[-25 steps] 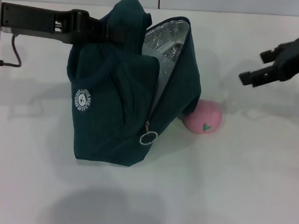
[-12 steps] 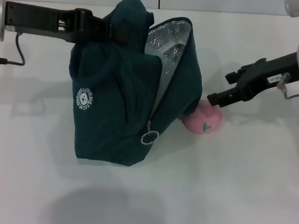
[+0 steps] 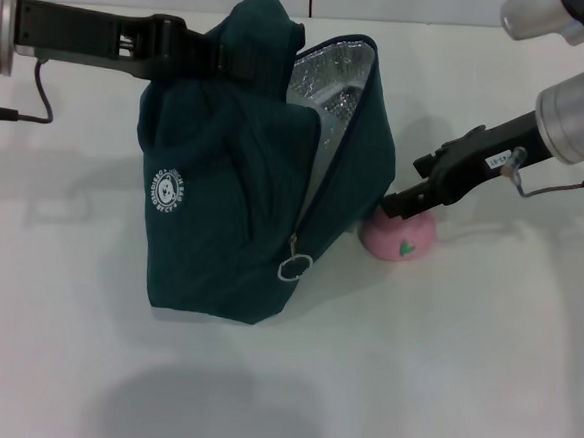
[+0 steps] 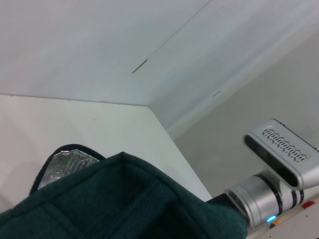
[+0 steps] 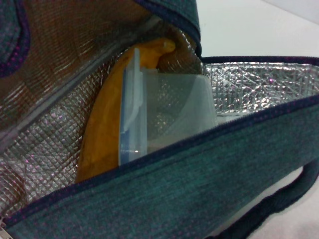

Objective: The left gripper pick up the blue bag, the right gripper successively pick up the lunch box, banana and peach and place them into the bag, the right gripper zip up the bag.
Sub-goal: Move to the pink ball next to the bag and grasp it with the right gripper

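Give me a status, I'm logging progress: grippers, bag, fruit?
Left gripper holds blue bag up, open. Right gripper down at peach on table, grip unclear. Lunch box and banana inside bag.

The blue bag (image 3: pixel 253 206) is soft, matt cloth with a rough weave, and inside it has shiny, crinkly silver foil with a little square pattern. In the bag, my lunch box (image 5: pixel 169 117) is smooth, see-through plastic, and the banana (image 5: pixel 107 127) beside it has a smooth, dull yellow skin. My left gripper (image 3: pixel 183 56) and my right gripper (image 3: pixel 398 201) are hard, black and matt, and the peach (image 3: pixel 399 237) looks smooth and not shiny on the smooth white table (image 3: pixel 482 373).
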`<state>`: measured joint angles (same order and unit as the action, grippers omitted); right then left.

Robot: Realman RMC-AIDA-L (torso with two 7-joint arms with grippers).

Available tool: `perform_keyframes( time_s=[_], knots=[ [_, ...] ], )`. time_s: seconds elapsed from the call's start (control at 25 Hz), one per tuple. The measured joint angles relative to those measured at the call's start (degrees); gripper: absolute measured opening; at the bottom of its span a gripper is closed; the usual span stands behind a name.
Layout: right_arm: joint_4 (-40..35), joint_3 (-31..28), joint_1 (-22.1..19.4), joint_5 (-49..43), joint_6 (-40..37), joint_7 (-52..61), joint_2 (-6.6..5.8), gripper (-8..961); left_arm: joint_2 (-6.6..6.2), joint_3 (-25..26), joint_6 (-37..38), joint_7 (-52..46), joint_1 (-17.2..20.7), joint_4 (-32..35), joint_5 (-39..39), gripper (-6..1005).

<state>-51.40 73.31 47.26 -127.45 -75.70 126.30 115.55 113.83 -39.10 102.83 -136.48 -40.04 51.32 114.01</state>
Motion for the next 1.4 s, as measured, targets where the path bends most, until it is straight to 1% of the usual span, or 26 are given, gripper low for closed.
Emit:
perform_keyframes(
  time_s=[0.24, 0.52, 0.8, 1.4],
  knots=[
    [2.28, 0.50, 0.56, 0.02, 0.49, -0.29, 0.25, 843, -0.02, -0.02, 0.03, -0.01, -0.43, -0.07, 0.04, 31],
    [1.96, 0.67, 0.65, 0.36, -0.65, 0.45, 0.29, 843, -0.02, -0.01, 0.19, 0.01, -0.29, -0.09, 0.08, 31],
    [1.93, 0.84, 1.07, -0.28, -3.26, 2.40, -0.02, 843, -0.02, -0.01, 0.34, -0.04, -0.34, -0.07, 0.08, 31],
    [2.47, 0.62, 0.66, -1.81, -3.44, 2.54, -0.15, 842, -0.10, -0.01, 0.53, -0.28, -0.30, -0.08, 0.07, 32]
  ],
)
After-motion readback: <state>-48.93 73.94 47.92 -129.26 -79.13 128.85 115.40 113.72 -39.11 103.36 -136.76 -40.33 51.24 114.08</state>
